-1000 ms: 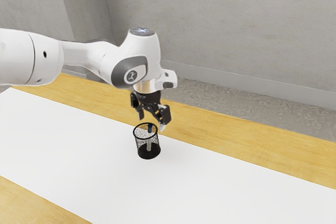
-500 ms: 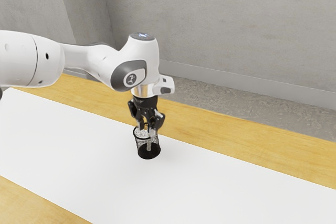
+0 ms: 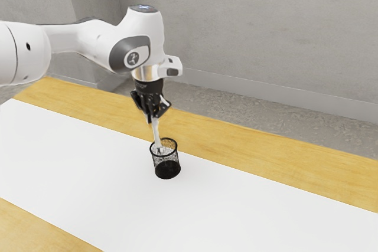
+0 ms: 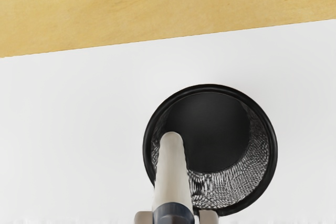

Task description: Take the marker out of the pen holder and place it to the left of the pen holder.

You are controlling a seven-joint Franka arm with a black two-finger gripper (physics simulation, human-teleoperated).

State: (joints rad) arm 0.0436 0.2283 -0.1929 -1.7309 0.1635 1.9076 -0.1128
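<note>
1. Marker: pale barrel, dark collar at the upper end; slightly tilted, gripped above the mouth of the pen holder, its lower end at or just inside the opening.
2. Fingers: closed on the marker, one on each side of its collar. The high grip presumably serves to draw it out lengthwise and keep the fingers off the rim.
3. Pen holder: black mesh, upright on the white surface, near its long edge on the wall side of the desk. Standing free, it could tip if the barrel drags on the rim; a little more lift seems called for before any sideways move.
4. Obscured: the marker's top, between the fingers. Hard to make out: the lower end against the mesh; whether it touches the rim, or has wholly cleared it, cannot be told.
</note>
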